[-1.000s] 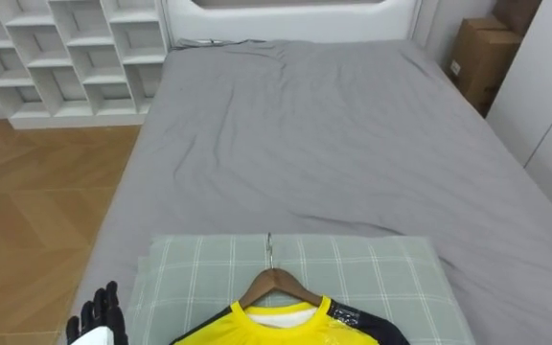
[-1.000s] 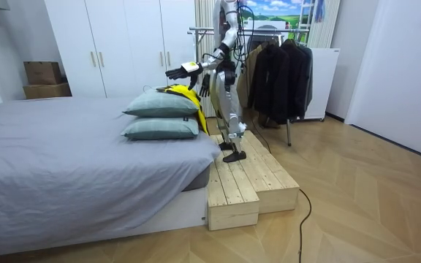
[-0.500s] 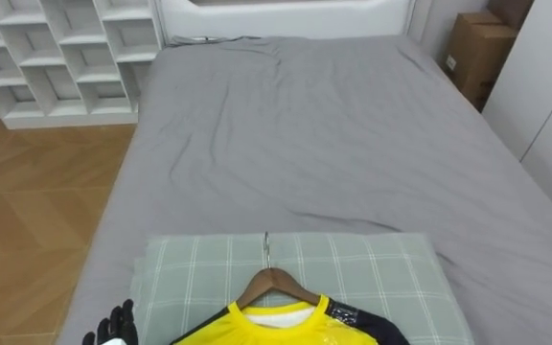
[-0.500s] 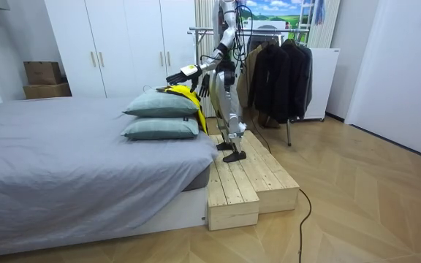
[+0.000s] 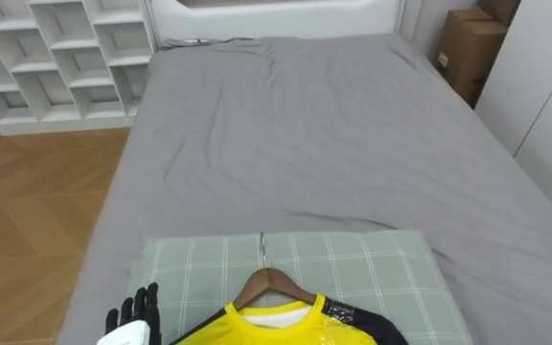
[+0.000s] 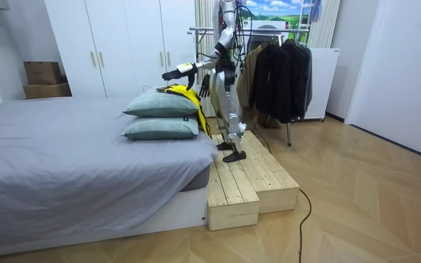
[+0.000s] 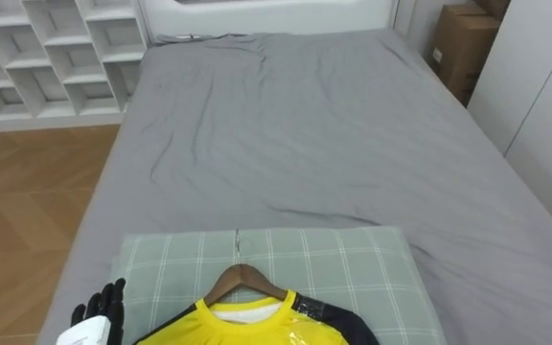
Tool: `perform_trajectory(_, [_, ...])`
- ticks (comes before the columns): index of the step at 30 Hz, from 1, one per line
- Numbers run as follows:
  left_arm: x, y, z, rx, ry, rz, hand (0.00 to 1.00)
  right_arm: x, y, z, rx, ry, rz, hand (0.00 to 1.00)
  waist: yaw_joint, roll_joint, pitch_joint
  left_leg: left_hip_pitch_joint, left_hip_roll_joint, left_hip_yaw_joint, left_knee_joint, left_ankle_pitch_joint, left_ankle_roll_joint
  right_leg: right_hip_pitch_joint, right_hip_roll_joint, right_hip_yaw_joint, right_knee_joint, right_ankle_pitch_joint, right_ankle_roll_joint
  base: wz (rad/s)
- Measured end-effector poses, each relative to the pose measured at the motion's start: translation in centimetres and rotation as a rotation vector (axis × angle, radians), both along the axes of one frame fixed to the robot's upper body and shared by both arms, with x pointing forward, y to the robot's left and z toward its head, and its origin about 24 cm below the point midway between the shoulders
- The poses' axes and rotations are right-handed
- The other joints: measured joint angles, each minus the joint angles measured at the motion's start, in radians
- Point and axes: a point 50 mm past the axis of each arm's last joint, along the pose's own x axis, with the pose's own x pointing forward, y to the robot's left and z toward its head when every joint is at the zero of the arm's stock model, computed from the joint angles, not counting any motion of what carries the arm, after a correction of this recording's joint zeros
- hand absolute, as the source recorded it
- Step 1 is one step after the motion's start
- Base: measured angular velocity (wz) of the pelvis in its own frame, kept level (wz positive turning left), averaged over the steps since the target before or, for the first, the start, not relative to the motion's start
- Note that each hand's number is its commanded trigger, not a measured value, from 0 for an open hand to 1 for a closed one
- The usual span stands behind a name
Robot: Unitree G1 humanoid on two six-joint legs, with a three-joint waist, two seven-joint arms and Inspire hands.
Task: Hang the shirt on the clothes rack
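A yellow shirt (image 5: 257,331) with dark sleeves lies on a wooden hanger (image 5: 268,285) on a green checked pillow (image 5: 372,278) at the near end of the bed. The hanger's metal hook (image 5: 263,251) points away from me. My left hand (image 5: 134,316) hovers over the pillow's left edge, open, fingers straight, holding nothing and a little left of the shirt. In the room view I stand on a wooden platform (image 6: 247,179) facing the bed, left hand (image 6: 172,73) stretched over the two stacked pillows. My right hand (image 6: 205,86) hangs by my body.
A grey bed sheet (image 5: 305,134) stretches ahead. White cube shelves (image 5: 56,57) stand at the far left, a cardboard box (image 5: 463,53) at the far right. Behind me is a clothes rack with dark coats (image 6: 280,69).
My left hand has moved right, from beside the bed's edge to over the pillow's left edge. The shirt and hanger lie as before.
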Motion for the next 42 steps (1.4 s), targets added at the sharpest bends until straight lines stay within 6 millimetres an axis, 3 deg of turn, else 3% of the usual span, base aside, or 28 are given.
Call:
perform_trajectory(7, [0.1,-0.1,0.0,0.003,-0.002,-0.004,0.0,0.1,0.0,0.0,-0.01,-0.003,0.004,0.0,-0.019,0.001,-0.0038,-0.012,0.0,-0.002,0.0,0.0,0.0,-0.015,-0.003,0.0,0.004,0.001,-0.001,0.0])
perform_trajectory(28, [1.3,-0.1,0.3,0.068,-0.001,-0.021,0.0,0.1,0.1,0.0,-0.041,-0.01,0.008,0.0,-0.026,-0.01,0.0036,-0.019,0.001,-0.001,0.0,0.0,0.0,-0.018,-0.004,0.006,0.0,0.002,-0.002,0.0])
perform_trajectory(42, [2.7,-1.2,0.2,0.078,0.016,-0.072,0.0,0.9,0.3,0.1,-0.067,-0.022,0.039,0.0,-0.049,-0.011,0.0004,-0.059,0.001,0.0,0.0,0.0,0.0,-0.061,-0.005,0.009,0.004,0.005,-0.002,0.0])
